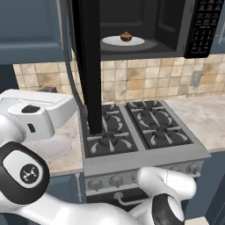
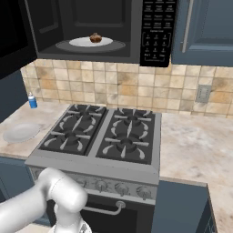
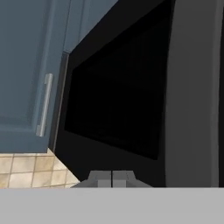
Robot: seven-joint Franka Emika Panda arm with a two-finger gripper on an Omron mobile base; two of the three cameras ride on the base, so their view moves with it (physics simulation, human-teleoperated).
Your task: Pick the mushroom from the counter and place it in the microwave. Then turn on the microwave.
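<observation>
Black microwave point(image 1: 176, 26) door point(image 1: 88, 66) wide open

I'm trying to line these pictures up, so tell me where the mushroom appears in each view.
Left base view: the mushroom sits near the top centre, on a white plate inside the open microwave.
Right base view: the mushroom is at upper left, on the same plate in the microwave cavity.
Hand view: the mushroom cannot be seen here; the camera faces the dark microwave door.
Shared landmark: the microwave.
</observation>
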